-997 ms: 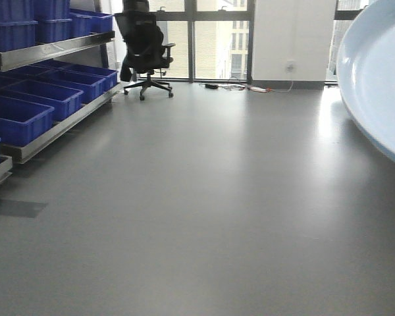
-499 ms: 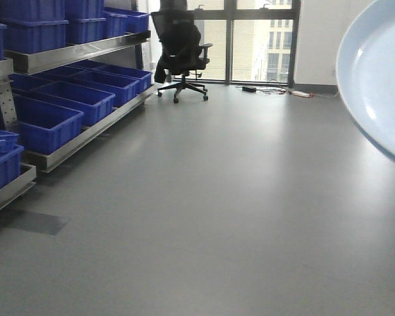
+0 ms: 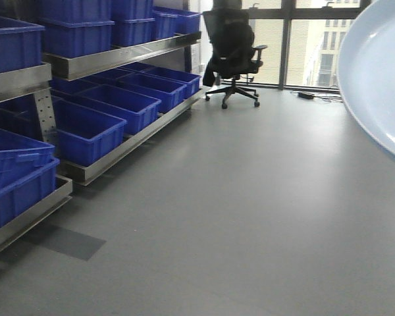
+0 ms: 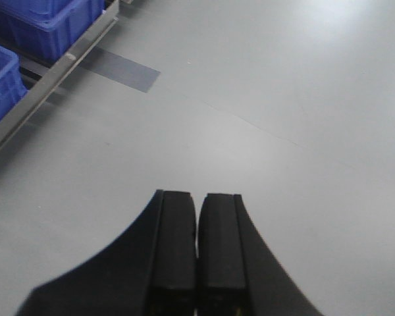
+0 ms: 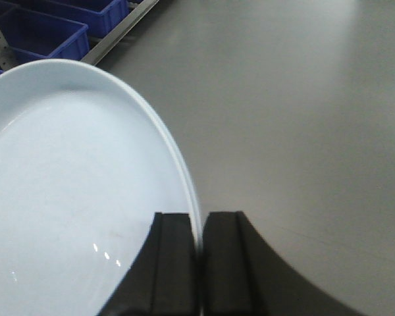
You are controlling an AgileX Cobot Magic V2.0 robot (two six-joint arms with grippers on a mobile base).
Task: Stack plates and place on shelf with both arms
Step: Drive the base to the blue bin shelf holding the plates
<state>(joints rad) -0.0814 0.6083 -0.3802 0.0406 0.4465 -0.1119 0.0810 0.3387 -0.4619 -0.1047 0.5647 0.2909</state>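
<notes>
Right jaws clamped on the plate [image 5: 72, 184] rim, holding it up over the floor [image 3: 250, 197]; left jaws pressed together, empty. Shelf [image 3: 112, 59] with blue bins [image 3: 85, 125] stands ahead-left. Placing looks not yet done, and no second plate is visible.

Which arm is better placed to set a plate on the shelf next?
Right, probably. The right gripper is shut on the rim of the plate, while the left gripper is shut, empty, over bare floor. The shelf is at left in the front view.
</notes>
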